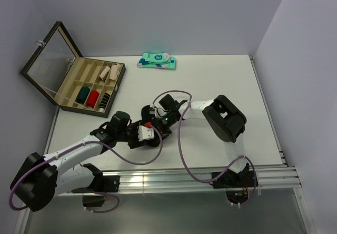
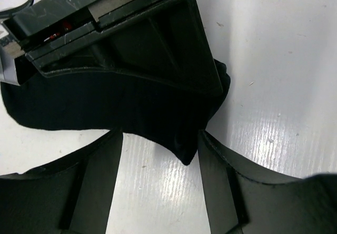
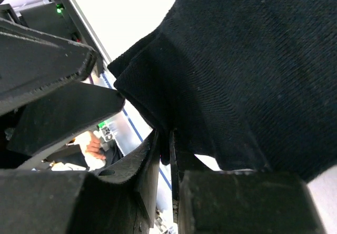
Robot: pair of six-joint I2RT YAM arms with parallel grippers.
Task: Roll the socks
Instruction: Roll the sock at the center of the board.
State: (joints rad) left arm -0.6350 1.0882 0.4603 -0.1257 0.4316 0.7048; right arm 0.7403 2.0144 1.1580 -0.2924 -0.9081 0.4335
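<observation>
Sock (image 2: 131,113) — dark, fine-ribbed knit, limp and creased into soft folds — lying on the glossy white table (image 1: 221,86), left of its centre and nearer the near edge than the far one. Whether the dark cloth is one sock or two stacked cannot be told.

Right gripper (image 3: 164,134): flat black fingers clenched on a thin folded edge of the sock, the fabric fanning out from the pinch. In the left wrist view its angular black body, with a scuffed grey plate, sits over the cloth.

Left gripper (image 2: 160,139): released. Its two matte, wedge-shaped fingers are spread wide, tips close against the sock's lower edge, the pointed corner of the cloth lying between them.

Far left corner: hard-sided box (image 1: 79,109), lid with a clear pane tilted up, beige interior split into compartments holding rolled socks — red, green and pale among them.

Far edge, middle: flat teal-and-white packet (image 1: 157,60).
</observation>
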